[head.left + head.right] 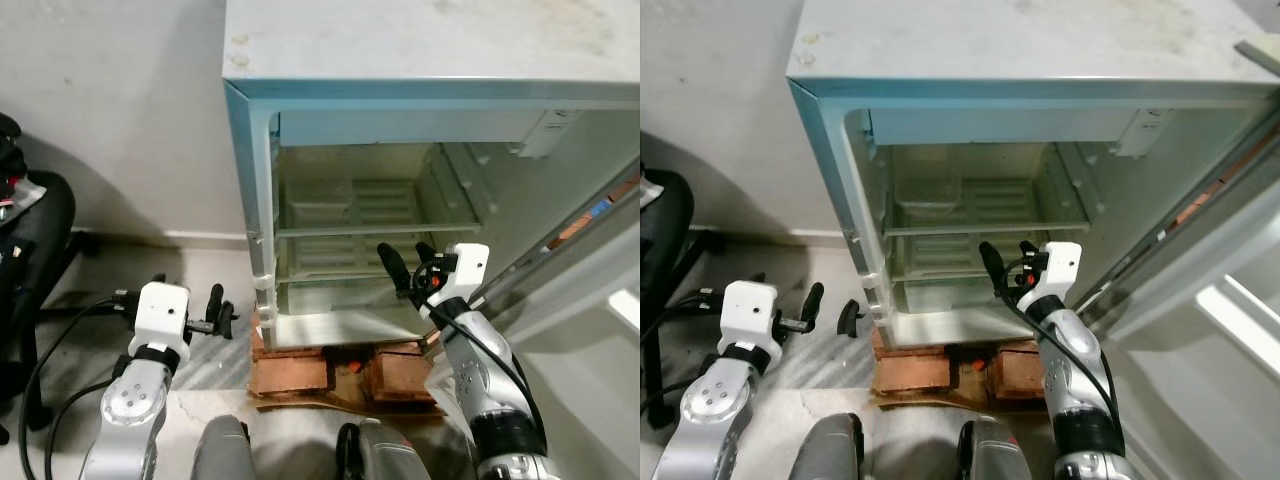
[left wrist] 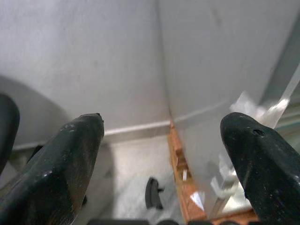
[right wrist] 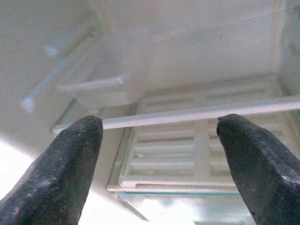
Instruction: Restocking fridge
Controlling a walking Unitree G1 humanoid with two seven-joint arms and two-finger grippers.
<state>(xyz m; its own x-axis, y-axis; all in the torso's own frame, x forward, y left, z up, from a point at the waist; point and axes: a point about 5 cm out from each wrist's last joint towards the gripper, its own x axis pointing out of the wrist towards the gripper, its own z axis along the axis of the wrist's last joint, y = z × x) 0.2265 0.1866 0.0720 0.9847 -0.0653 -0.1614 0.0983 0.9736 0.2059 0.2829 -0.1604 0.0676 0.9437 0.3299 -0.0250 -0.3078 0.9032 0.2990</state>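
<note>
Fridge [image 1: 420, 60] stood dead ahead at 12 o'clock, upright, long axis vertical, open mouth facing the robot. Its door [image 1: 590, 250] was swung out toward 2 o'clock. The cabinet sat raised on wooden blocks [image 1: 340, 375] at its base.

Inside: a clear shelf above a slatted one. A clear plastic container [image 1: 927, 193] sat on the upper shelf, toward its 9 o'clock side.

Right gripper [image 1: 408, 265] was at the fridge mouth, level with the lower shelf, fingers spread wide, nothing held. The door stood close at its 3 o'clock.

Left gripper [image 1: 222, 313] was low at 9 o'clock of the fridge's front corner, over the floor, fingers parted, empty.

Surroundings: grey wall [image 1: 110, 110] behind at 10 o'clock; black office chair [image 1: 30, 250] with trailing cables [image 1: 40, 360] at 9 o'clock, beside the left arm. The robot's own grey legs [image 1: 225, 450] showed at 6 o'clock.

View differences: right wrist view looked slightly down onto the shelves [image 3: 187, 154], showing slat detail and the white shelf front rail [image 3: 197, 114] between its fingertips [image 3: 70, 154]. Left wrist view caught the wall-to-fridge corner, the skirting and the side of the blocks [image 2: 180, 178], plus a small dark object [image 2: 152, 193] on the floor, which I could not identify.
</note>
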